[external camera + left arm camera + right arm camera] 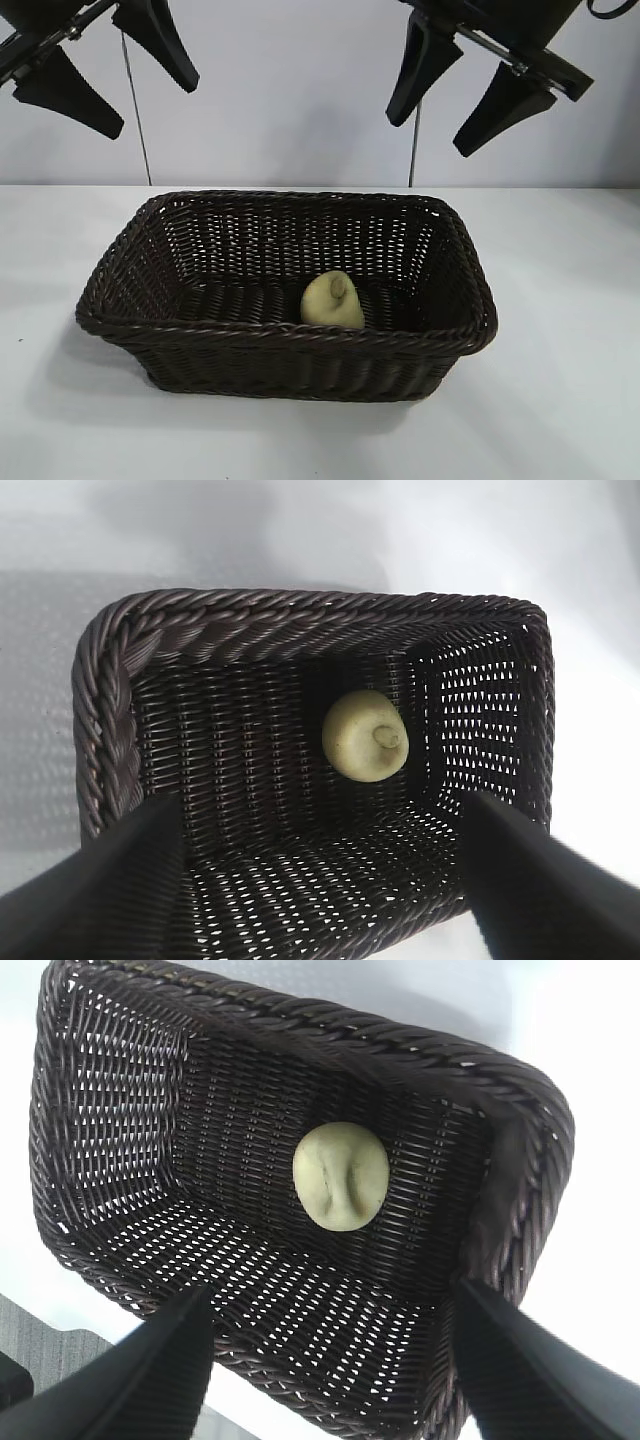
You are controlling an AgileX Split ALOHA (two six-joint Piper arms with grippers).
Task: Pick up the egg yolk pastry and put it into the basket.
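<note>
Egg yolk pastry (332, 299) lies tilted on the floor of the basket (290, 335), near its front wall, right of centre. Basket sits on white worktop (560, 400). Left claw (105, 75) and right claw (470, 90) hang high above, both spread wide, holding nothing.

A dark brown basket (285, 345) of tight woven wicker with a braided rim fills the middle of the frame on a plain white table (560, 400), holding a pale yellow-cream egg yolk pastry (332, 301) (its knob slightly darker), beneath matte black gripper fingers (160, 40) at the upper corners.
</note>
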